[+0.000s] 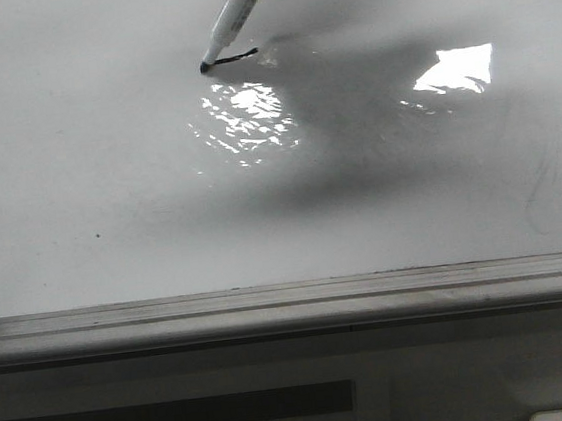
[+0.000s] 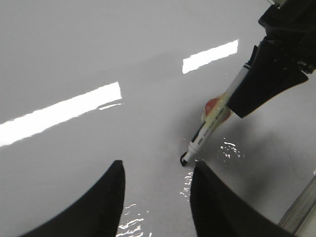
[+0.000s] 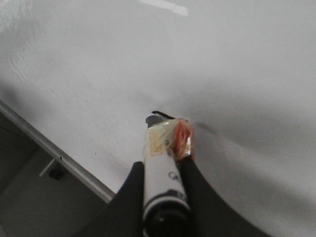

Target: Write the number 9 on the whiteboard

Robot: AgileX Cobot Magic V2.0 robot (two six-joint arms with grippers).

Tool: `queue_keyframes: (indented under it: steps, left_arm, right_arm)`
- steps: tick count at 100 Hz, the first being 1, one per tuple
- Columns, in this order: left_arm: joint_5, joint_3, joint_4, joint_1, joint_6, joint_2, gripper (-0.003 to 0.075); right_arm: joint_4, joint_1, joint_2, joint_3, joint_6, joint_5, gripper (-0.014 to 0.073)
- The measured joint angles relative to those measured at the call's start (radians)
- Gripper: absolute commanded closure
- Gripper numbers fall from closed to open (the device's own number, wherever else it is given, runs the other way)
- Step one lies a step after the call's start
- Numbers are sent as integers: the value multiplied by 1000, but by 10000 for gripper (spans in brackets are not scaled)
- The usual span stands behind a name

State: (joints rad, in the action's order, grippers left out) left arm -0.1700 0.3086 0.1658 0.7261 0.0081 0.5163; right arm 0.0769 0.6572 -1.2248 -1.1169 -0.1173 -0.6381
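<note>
The whiteboard [image 1: 108,188] is a glossy white-grey board that fills the front view. A white marker [image 1: 237,14] leans down to it with its black tip touching the board. A short black stroke [image 1: 235,56] runs right from the tip; no full number 9 shows. My right gripper [image 3: 163,165] is shut on the marker [image 3: 160,168], and the stroke [image 3: 162,114] shows just beyond the tip. My left gripper [image 2: 157,170] is open and empty, hovering over the board close to the marker tip [image 2: 184,159]. The right gripper's body [image 2: 271,74] shows in the left wrist view.
A grey metal rail [image 1: 291,305] edges the board's near side; it also shows in the right wrist view [image 3: 54,150]. Glare patches [image 1: 246,114] lie on the board near the stroke. A faint grey curved smudge [image 1: 536,194] sits at the right.
</note>
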Motion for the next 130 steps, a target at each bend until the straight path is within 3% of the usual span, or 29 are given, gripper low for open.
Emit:
queue_keyframes:
  steps: [12,39,86,114,130]
  left_arm:
    - [2,0,0,0,0,0,426]
    - [2,0,0,0,0,0,426]
    - [4,0,6,3,0,8,426]
    - [-5,0,76,153,0,199,426]
    - [-99,0,85,199,0,352,426]
  right_arm:
    - [-12,3,5,0,0,-77,644]
    - [-125,3,37,-23,-42,-67,644]
    - [-57,64,29,57,-72,-178,644]
    - [-20,163,39,30,-72,-174,644]
    - [10,205,39,28,-79,-174,644]
